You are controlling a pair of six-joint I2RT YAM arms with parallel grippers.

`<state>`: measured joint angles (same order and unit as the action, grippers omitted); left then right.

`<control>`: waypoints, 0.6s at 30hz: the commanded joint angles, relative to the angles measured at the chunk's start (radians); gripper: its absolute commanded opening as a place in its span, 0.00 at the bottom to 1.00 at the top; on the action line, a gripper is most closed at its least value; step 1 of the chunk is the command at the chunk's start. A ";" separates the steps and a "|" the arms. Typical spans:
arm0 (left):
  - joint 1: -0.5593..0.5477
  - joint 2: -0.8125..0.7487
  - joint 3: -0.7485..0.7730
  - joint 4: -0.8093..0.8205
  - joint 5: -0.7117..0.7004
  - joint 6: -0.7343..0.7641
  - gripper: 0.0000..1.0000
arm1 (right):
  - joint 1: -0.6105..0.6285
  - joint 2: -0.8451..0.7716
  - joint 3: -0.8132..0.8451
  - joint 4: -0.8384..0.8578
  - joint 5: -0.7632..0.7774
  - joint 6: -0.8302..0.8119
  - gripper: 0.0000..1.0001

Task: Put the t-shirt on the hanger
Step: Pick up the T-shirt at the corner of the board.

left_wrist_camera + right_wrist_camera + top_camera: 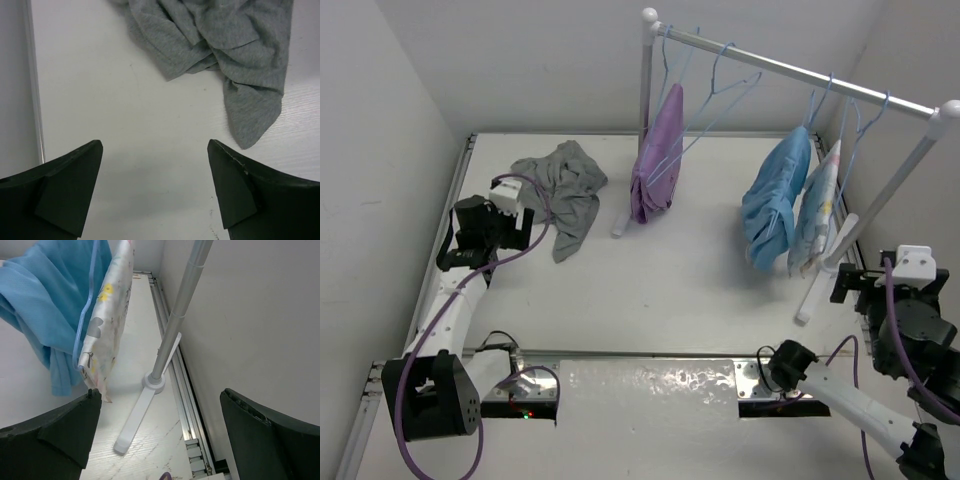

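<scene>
The grey t-shirt (565, 190) lies crumpled on the white table at the back left; in the left wrist view it (225, 40) fills the upper right. An empty pale-blue wire hanger (732, 92) hangs on the rack's rod, to the right of the purple garment. My left gripper (520, 215) is open and empty just left of the shirt, over bare table (155, 185), apart from the fabric. My right gripper (855, 285) is open and empty at the far right, near the rack's right foot (160, 435).
A clothes rack (790, 72) spans the back. It carries a purple garment (658, 155), a light-blue garment (775, 195) and a patterned white one (820, 205). Its right pole (172, 325) and foot (137, 417) stand close to the right wall. A rail (34, 80) edges the table's left side.
</scene>
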<state>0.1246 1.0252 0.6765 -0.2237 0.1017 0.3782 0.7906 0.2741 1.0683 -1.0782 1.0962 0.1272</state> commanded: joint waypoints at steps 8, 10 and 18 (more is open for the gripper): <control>-0.029 0.260 0.216 -0.014 0.190 0.117 0.84 | 0.004 0.121 0.182 -0.005 -0.154 -0.009 0.99; -0.063 0.362 0.290 -0.008 0.161 0.119 0.84 | 0.006 0.197 0.214 0.011 -0.182 -0.035 0.99; -0.143 0.671 0.575 -0.012 0.181 0.085 0.86 | 0.004 0.483 0.310 0.130 -0.254 -0.100 0.99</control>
<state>0.0154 1.6356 1.1614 -0.2520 0.2565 0.4732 0.7906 0.6674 1.3209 -1.0153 0.8623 0.0689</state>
